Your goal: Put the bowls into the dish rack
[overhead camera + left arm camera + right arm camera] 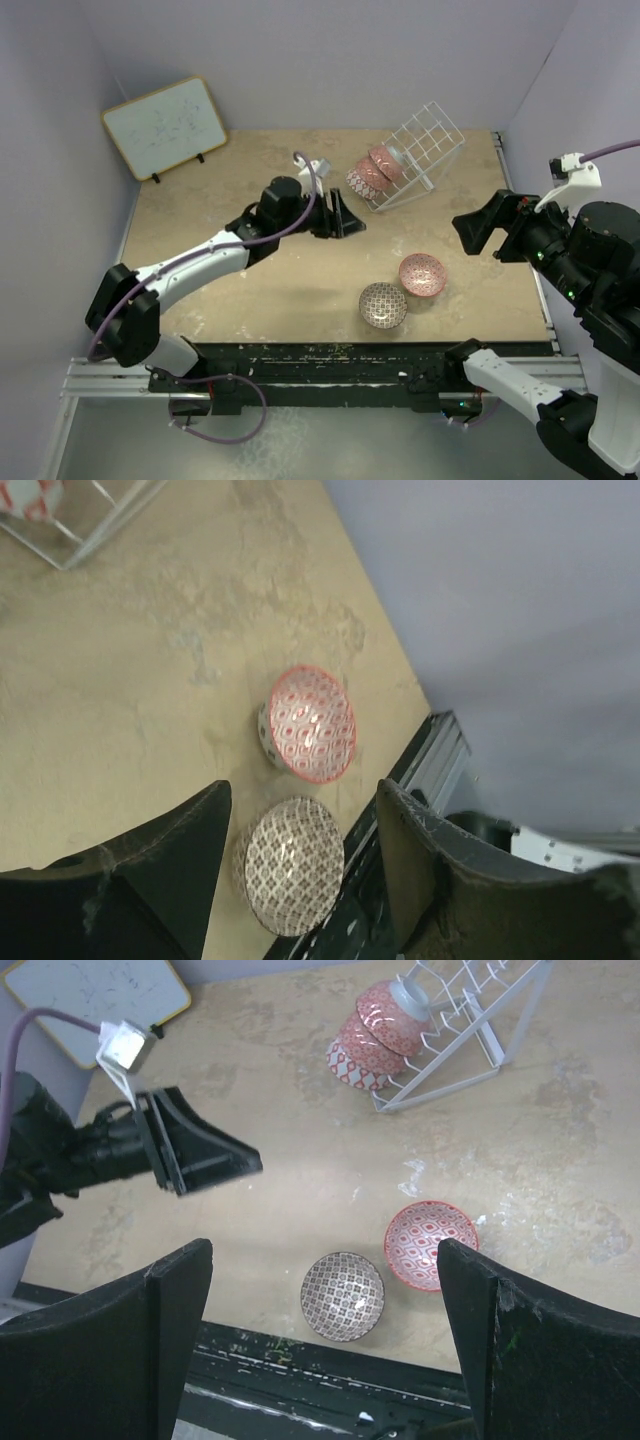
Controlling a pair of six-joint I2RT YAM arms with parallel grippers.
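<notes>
Likely to shove the lattice bowl (383, 305) off the near table (250, 290) edge when grabbing the red-patterned bowl (422, 273) just beside it; seeing left gripper (302, 795) and right gripper (325, 1250) both spread, empty, three racked bowls (372, 172) leaning in the tilted dish rack (430, 140).

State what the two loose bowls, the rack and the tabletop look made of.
Red-patterned bowl and lattice bowl: likely glazed ceramic, glossy with printed patterns. Dish rack: thin white rods, probably coated metal wire. Tabletop: mottled beige, stone-look, matte; could be laminate.
</notes>
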